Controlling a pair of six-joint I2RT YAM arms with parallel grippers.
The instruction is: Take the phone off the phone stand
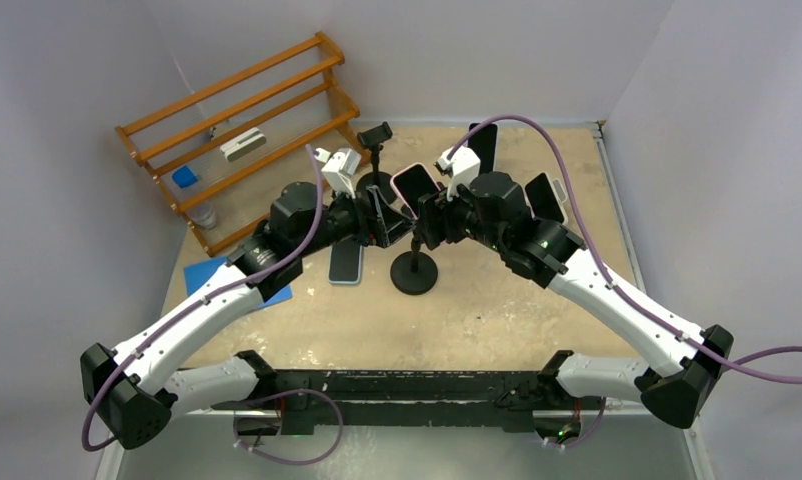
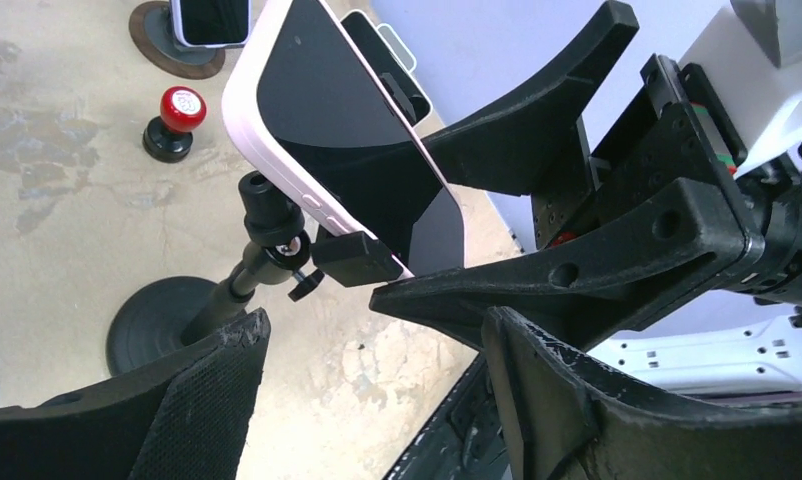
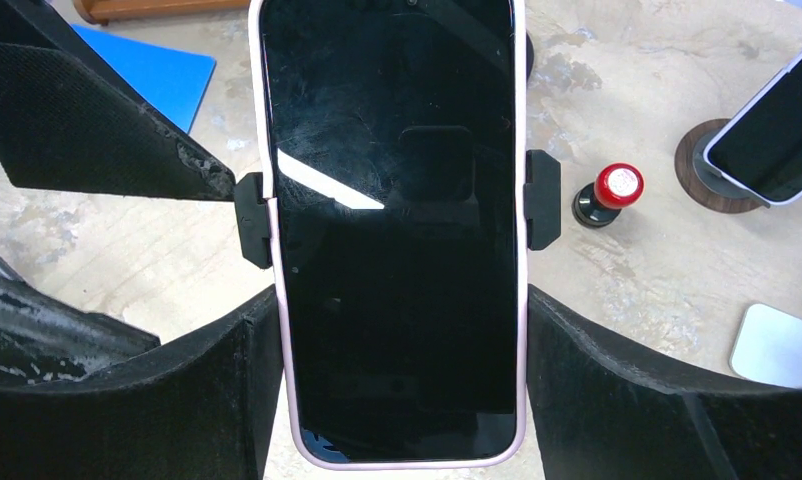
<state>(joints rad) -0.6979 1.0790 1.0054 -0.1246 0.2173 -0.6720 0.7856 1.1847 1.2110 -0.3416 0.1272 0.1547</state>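
Note:
The phone [image 3: 397, 250], black-screened in a pale pink case, stands upright in the side clamps [image 3: 542, 200] of the black phone stand [image 1: 414, 272] at the table's middle. My right gripper [image 3: 399, 312] has a pad against each long edge of the phone's lower half, just under the clamps. My left gripper [image 2: 377, 330] comes in from the other side and stands open. One of its fingers [image 2: 207, 400] lies beside the stand's pole [image 2: 247, 280] below the clamp, and bare table shows between the two. In the top view both grippers meet at the phone [image 1: 414, 183].
A red-topped stamp [image 3: 609, 195] and a second phone on a round wooden base [image 3: 767, 140] stand beyond the stand. A blue pad [image 1: 239, 280] and a flat phone [image 1: 346, 263] lie to the left. A wooden rack [image 1: 247, 130] leans at the back left.

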